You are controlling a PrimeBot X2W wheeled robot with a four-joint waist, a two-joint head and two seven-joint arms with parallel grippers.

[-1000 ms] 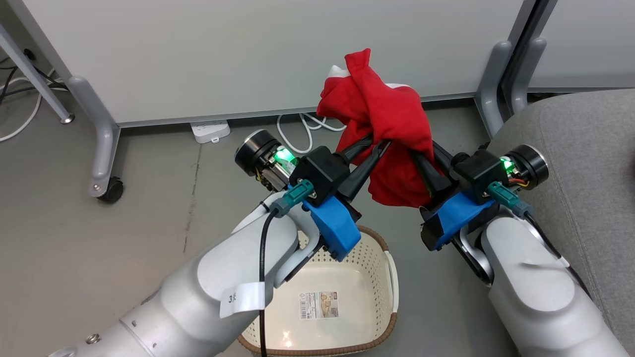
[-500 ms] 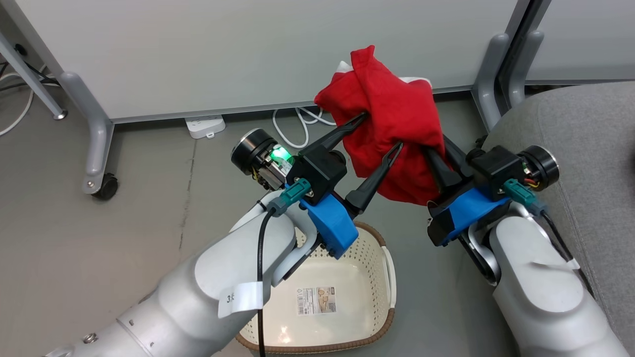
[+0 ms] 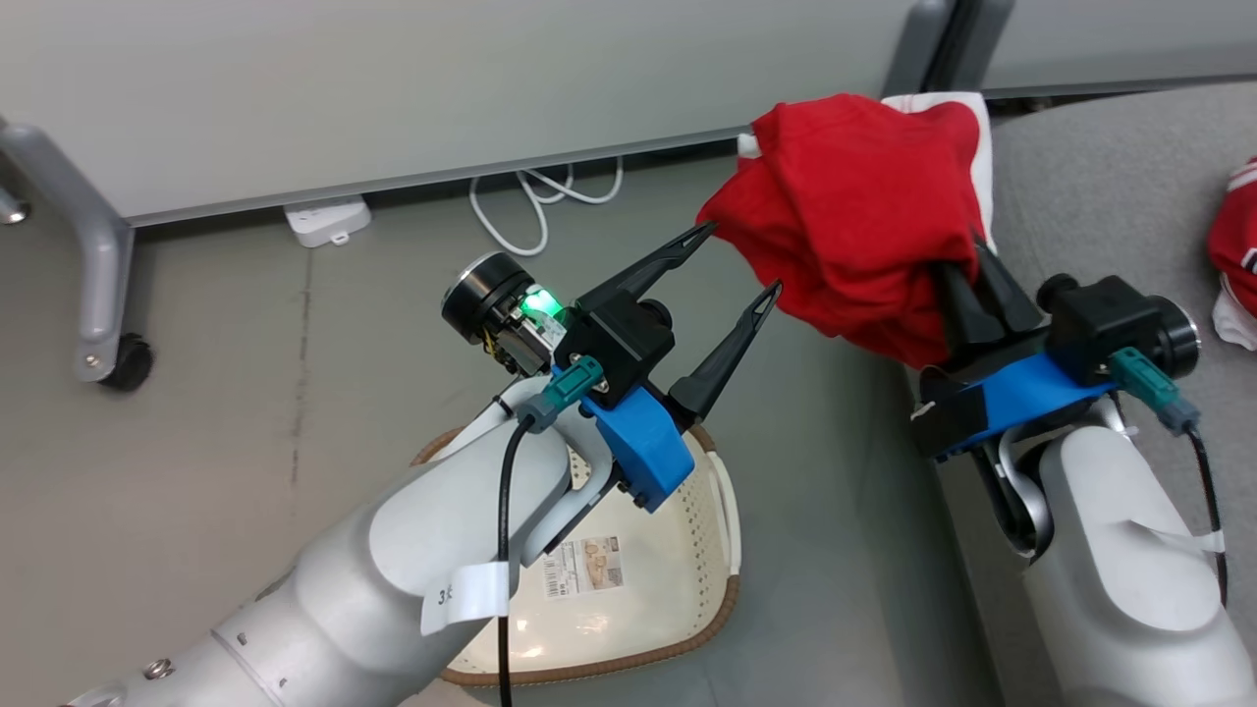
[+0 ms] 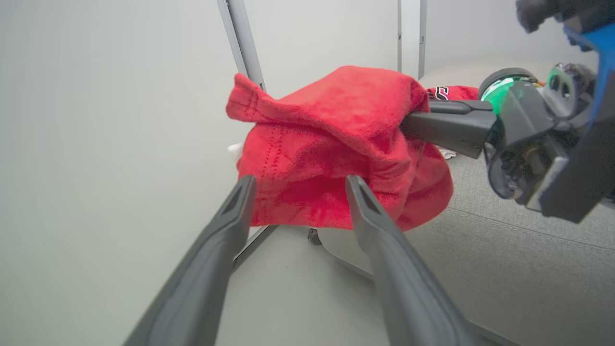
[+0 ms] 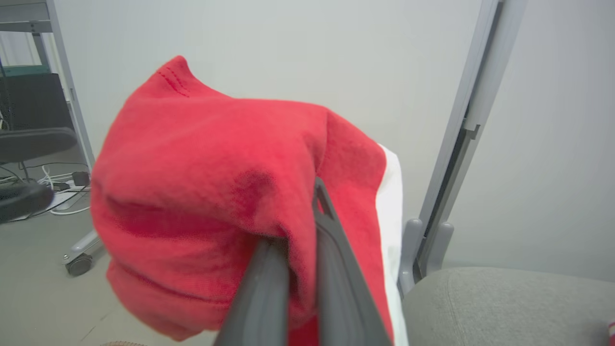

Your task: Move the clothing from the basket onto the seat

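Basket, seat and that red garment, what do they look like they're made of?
Basket: probably moulded plastic, glossy cream, with rows of punched holes and a brown woven-look rim.
Seat: grey upholstery cloth, matte, with visible weave.
Red garment: soft knit, likely cotton or fleece; it bunches and shows stitching.

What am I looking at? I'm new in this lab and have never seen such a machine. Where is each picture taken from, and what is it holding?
It is a wheeled robot with two arms, each ending in a gripper with two dark fingers. One picture comes from a camera on its head, looking down; the other two from cameras on its wrists, looking along the fingers. The right gripper is shut on a bunched red garment, held in the air by the grey seat. The left gripper is open, holding nothing. On the floor stands a cream basket; no clothes show in it. A second garment, red with white trim, lies on the seat.
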